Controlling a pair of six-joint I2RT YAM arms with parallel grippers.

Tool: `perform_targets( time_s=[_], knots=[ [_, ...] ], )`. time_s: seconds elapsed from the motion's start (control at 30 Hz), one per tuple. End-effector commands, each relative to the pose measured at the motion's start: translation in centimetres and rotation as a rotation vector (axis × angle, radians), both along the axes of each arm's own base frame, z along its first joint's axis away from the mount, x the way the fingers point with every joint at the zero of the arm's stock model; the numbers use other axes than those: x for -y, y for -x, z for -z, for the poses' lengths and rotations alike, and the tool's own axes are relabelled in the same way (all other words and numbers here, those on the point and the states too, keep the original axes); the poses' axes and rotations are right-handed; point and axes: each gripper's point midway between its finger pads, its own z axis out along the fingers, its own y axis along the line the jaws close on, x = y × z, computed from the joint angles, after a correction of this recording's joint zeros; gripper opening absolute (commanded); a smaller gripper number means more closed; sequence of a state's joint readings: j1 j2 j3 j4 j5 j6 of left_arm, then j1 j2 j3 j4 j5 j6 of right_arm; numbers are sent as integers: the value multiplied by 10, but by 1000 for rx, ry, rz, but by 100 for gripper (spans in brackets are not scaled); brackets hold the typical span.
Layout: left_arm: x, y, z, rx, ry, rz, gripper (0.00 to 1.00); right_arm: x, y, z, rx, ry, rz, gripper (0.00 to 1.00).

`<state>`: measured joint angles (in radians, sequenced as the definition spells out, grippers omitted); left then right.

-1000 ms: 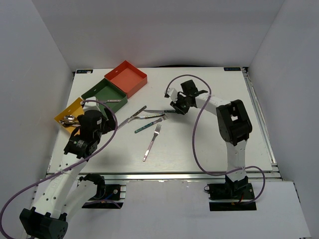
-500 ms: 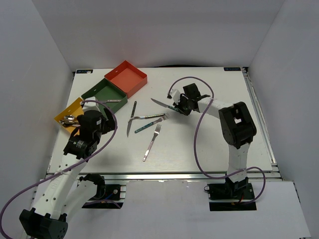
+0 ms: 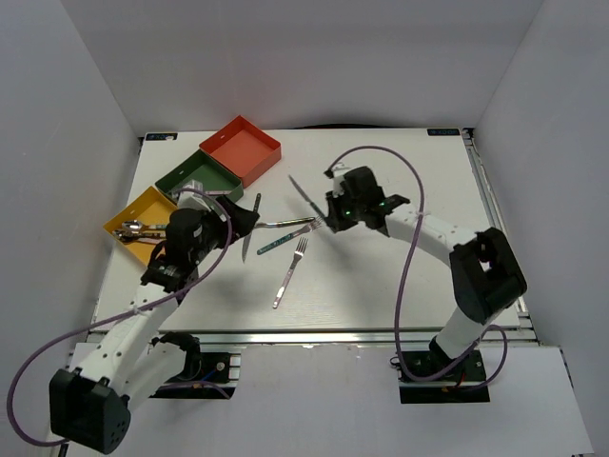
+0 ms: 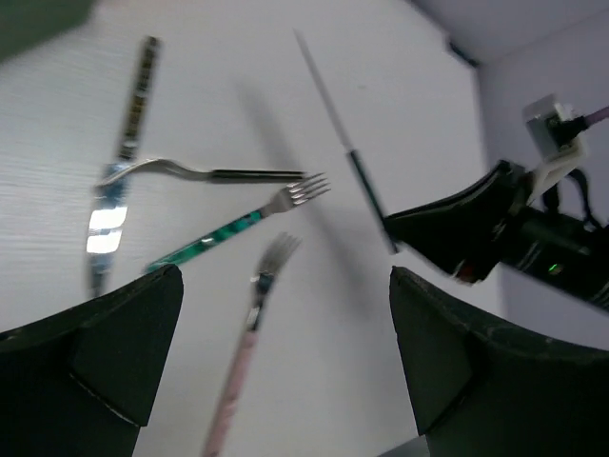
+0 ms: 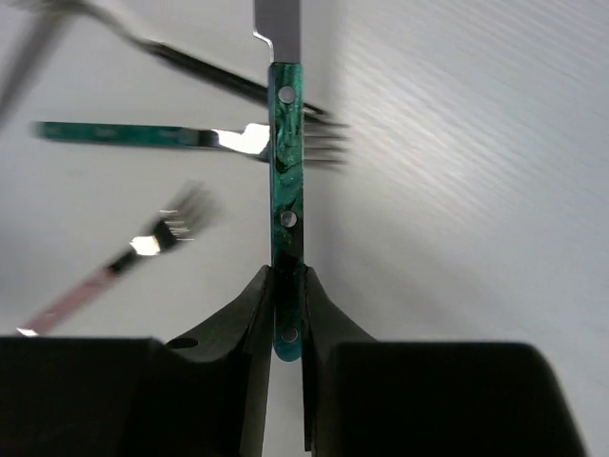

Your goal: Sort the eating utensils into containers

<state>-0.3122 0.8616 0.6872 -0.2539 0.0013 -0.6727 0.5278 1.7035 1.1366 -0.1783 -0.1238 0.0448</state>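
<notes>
Right, the white surface [image 3: 400,276] carries everything here. At its far left, three trays run in a diagonal row. The red-orange tray [image 3: 241,150] sits farthest back, with the dark green tray [image 3: 186,176] right against it. The yellow tray [image 3: 143,202] is nearest the arms, and spoons [image 3: 138,228] lie inside it.

The left gripper [image 4: 284,276] hangs with its jaws spread wide, holding nothing, high above the loose utensils. The right gripper [image 5: 286,281] is clamped tight on the handle end of a teal-handled knife [image 5: 286,162]. That knife is held off the surface, its blade pointing away toward the trays.

Four pieces lie mid-surface. There's a dark-handled knife [image 3: 249,228], with a silver fork [image 3: 285,223] meeting it at the handle. A teal-handled fork [image 3: 284,239] lies just beside that, and a pinkish-handled fork [image 3: 288,271] is closest to the arms.
</notes>
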Motion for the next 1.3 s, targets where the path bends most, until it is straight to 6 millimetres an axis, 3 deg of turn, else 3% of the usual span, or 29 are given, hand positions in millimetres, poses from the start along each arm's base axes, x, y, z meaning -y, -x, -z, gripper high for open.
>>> perform_targets(
  time_s=[0.0,0.03,0.07,0.13,0.17,0.3,0.47,0.53,0.57,0.7,0.8,0.83,0.87,0.9,0.93,0.97,1.0,1.03,1.07,1.1,1.13,1.17,1.2,1.27],
  knots=[
    [64,-2,-38,102,431,202,98,-72,40,-51,34,-179,-1,0],
    [72,-7,-32,82,458,205,98,-86,54,-61,33,-209,-18,0],
    [76,-10,-28,70,464,204,98,-86,52,-67,37,-230,11,0],
    [84,-12,-16,40,480,206,98,-106,69,-79,54,-265,-7,0],
    [87,-12,-21,59,511,210,98,-108,70,-84,78,-265,4,0],
    [86,-14,0,9,504,172,98,-129,86,-97,89,-304,-31,0],
    [84,-11,24,-51,493,143,88,-152,99,-114,112,-325,-84,0],
    [85,-11,31,-70,499,142,77,-161,106,-117,115,-334,-102,0],
    [86,-12,31,-78,496,144,66,-165,107,-120,127,-335,-102,0],
    [87,-12,52,-152,449,140,53,-173,108,-125,132,-341,-107,0],
    [86,-11,55,-155,449,136,9,-174,105,-124,137,-334,-98,0],
    [85,-11,53,-150,443,134,1,-173,105,-122,135,-330,-96,0],
    [82,-12,53,-148,433,115,0,-172,106,-121,134,-327,-94,0],
    [79,-17,46,-135,421,98,0,-170,104,-120,135,-322,-76,28],
    [74,-17,53,-166,367,78,0,-163,100,-122,152,-315,-44,63],
    [69,-21,53,-173,337,54,0,-157,97,-123,157,-313,-24,89],
    [63,-32,40,-146,312,20,0,-149,97,-117,148,-300,-7,89],
    [48,-38,50,-183,265,-20,0,-136,92,-126,163,-310,27,89],
    [28,-52,43,-178,234,-73,0,-122,94,-126,163,-311,55,89],
    [15,-64,51,-203,206,-108,0,-109,87,-126,175,-307,93,89],
    [-13,-84,55,-231,160,-179,0,-93,87,-127,184,-309,120,89],
    [-38,-107,38,-203,140,-222,0,-82,90,-126,187,-309,129,89],
    [-58,-131,34,-207,80,-258,0,-69,90,-124,196,-294,138,89],
    [-82,-180,33,-245,-57,-249,0,-47,95,-116,208,-259,146,89]
  ],
)
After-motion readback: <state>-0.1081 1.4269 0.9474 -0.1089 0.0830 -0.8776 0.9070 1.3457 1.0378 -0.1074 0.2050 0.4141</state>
